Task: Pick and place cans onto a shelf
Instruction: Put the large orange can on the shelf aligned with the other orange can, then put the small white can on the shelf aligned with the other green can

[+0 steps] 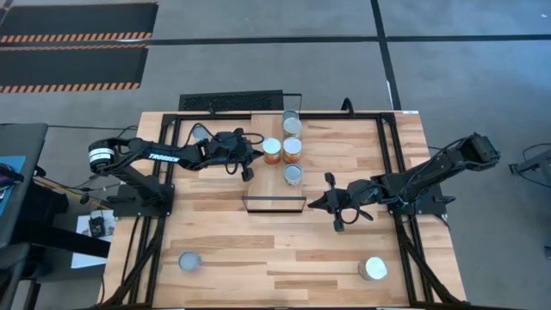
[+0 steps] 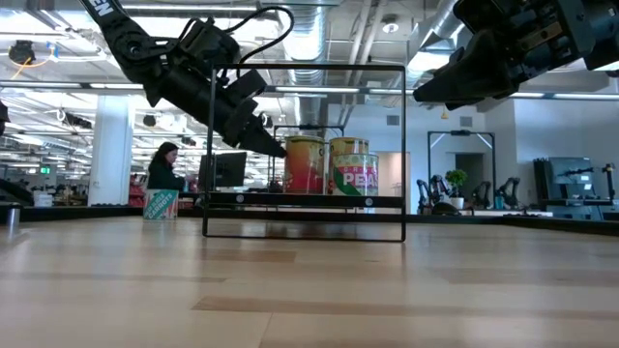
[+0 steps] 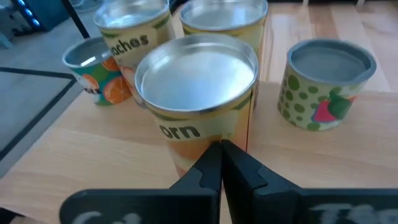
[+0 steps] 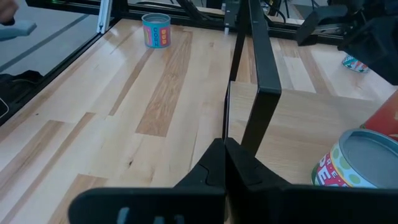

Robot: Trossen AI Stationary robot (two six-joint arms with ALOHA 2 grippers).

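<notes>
Left gripper (image 3: 221, 163) with fingers pressed together, holding nothing, just beside the orange-labelled metal can with a round silver top (image 3: 196, 93). More cans right behind that one on the narrow light-wood shelf with a thin black frame (image 1: 274, 204). Right gripper (image 4: 224, 163) also closed and empty, near the shelf's black frame post.

The left arm (image 1: 164, 157) carried white lettering reading "TROSSEN". One can (image 3: 198, 106) showed "orn" on its orange label, the can behind it (image 3: 130, 43) "aches". In the low view, a green-labelled can (image 2: 354, 171) read "PEAS".
</notes>
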